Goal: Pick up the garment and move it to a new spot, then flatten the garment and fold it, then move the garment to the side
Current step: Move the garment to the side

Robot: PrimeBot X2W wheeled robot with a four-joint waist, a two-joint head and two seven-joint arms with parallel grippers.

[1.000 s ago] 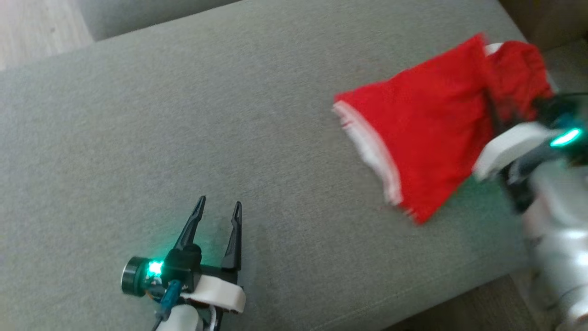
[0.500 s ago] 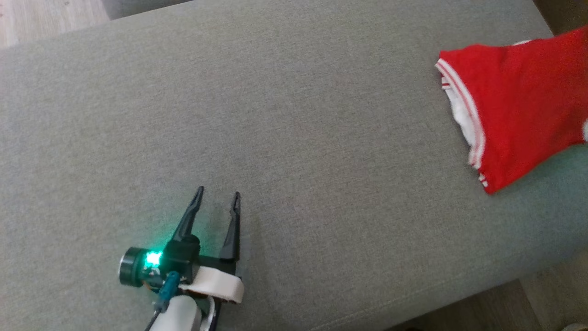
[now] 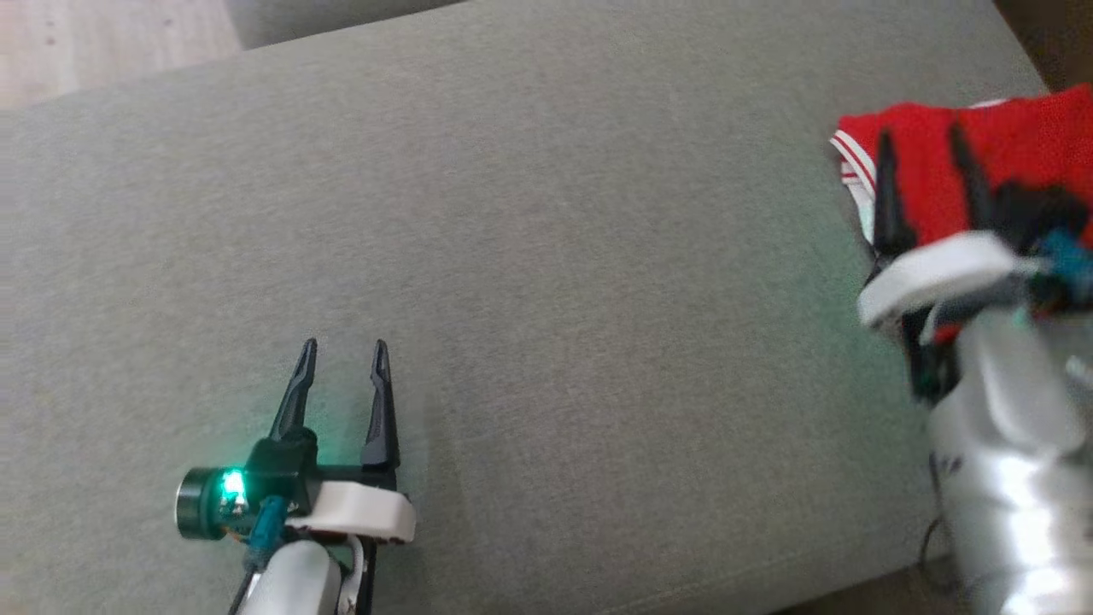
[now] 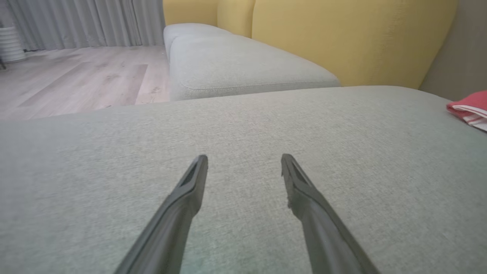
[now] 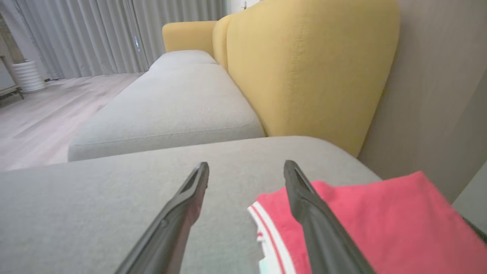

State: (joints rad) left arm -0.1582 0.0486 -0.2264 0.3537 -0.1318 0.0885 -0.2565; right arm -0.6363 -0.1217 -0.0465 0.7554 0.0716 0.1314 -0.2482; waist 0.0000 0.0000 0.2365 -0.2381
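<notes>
The red garment (image 3: 1025,145) lies at the far right end of the grey cushion (image 3: 555,256), with its white and striped trim along the left edge. My right gripper (image 3: 920,137) hovers open over that left edge, nothing between its fingers. In the right wrist view the right gripper (image 5: 247,165) is spread, and the garment (image 5: 380,213) lies flat under and beside the right finger. My left gripper (image 3: 343,346) is open over bare cushion at the lower left. The left wrist view shows the left gripper (image 4: 244,158) empty and the garment (image 4: 470,108) far off to the right.
A second grey seat (image 4: 236,64) lies beyond the cushion, with a yellow backrest (image 5: 304,76) behind it. Wooden floor (image 4: 76,80) and grey curtains are to the far left. A beige wall panel (image 5: 437,95) rises right behind the garment. The cushion's front edge runs along the bottom right.
The right gripper carried the garment to the right end of the cushion, let it go, and now stands open over it. The left gripper stayed open; the head view shifted.
</notes>
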